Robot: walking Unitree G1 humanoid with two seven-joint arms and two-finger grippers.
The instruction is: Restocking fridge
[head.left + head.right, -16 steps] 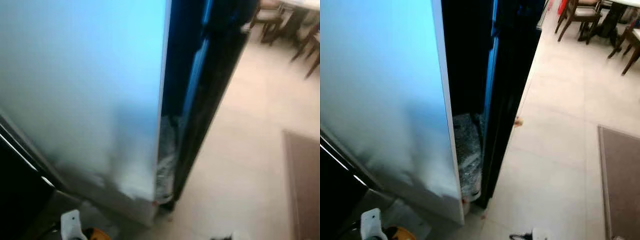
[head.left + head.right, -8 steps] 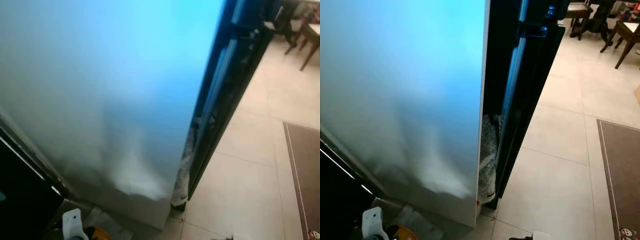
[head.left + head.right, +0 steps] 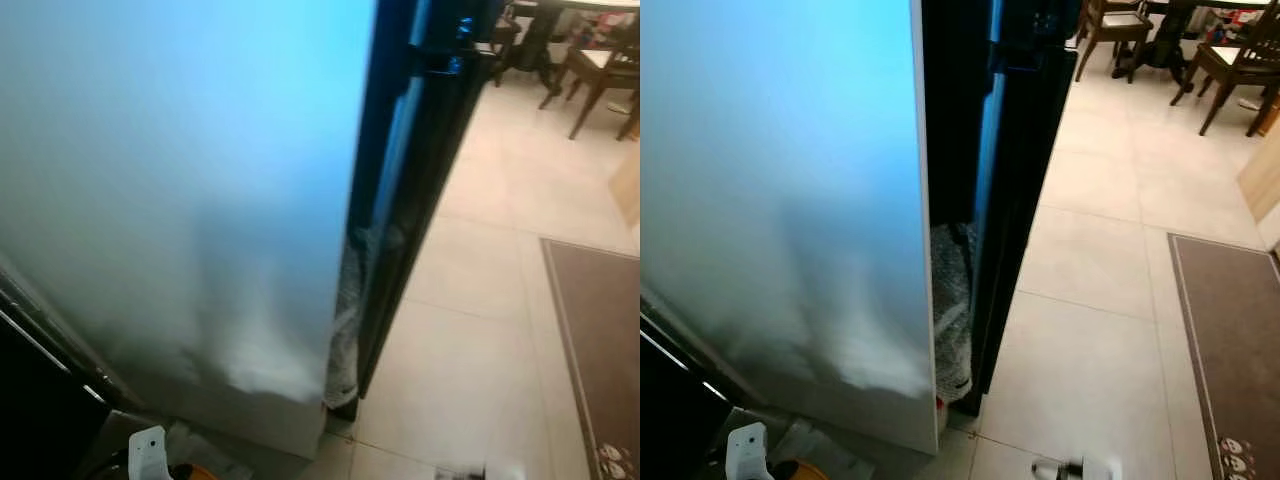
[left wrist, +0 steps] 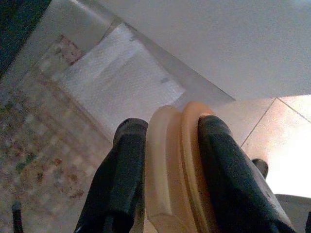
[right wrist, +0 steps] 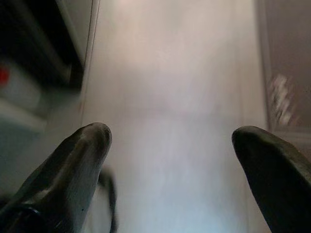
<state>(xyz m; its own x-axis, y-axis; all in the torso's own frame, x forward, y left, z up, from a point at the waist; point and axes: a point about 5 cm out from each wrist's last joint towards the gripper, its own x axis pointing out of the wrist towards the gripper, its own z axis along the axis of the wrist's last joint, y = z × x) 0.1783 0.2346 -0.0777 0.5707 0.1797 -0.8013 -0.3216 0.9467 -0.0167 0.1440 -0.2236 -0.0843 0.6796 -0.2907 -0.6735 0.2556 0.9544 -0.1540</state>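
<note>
Our left gripper [image 4: 167, 160] is pinched on a pale orange rounded object [image 4: 170, 170], one black finger pressed against each side; we cannot tell what food or container it is. Below it lie speckled flooring and a white textured sheet [image 4: 119, 82] at the foot of a grey panel. Our right gripper [image 5: 170, 155] hangs with its fingers spread wide and nothing between them, above pale floor tile [image 5: 170, 97]. Ahead of us the fridge door [image 3: 780, 200] stands open as a broad pale blue-grey slab, and between its edge and the dark fridge body [image 3: 1025, 150] is a narrow black gap where a crinkled plastic-wrapped bundle [image 3: 952, 310] sits low down. Past it, tiled floor runs to a brown rug [image 3: 1230, 340] and wooden chairs [image 3: 1110, 30]. We judge the step to be carrying the item to a shelf, so we should keep the pinch firm, come round the door edge rather than brush it, and face the interior before reaching, since the shelves are hidden from here. The free gripper could steady the door.
</note>
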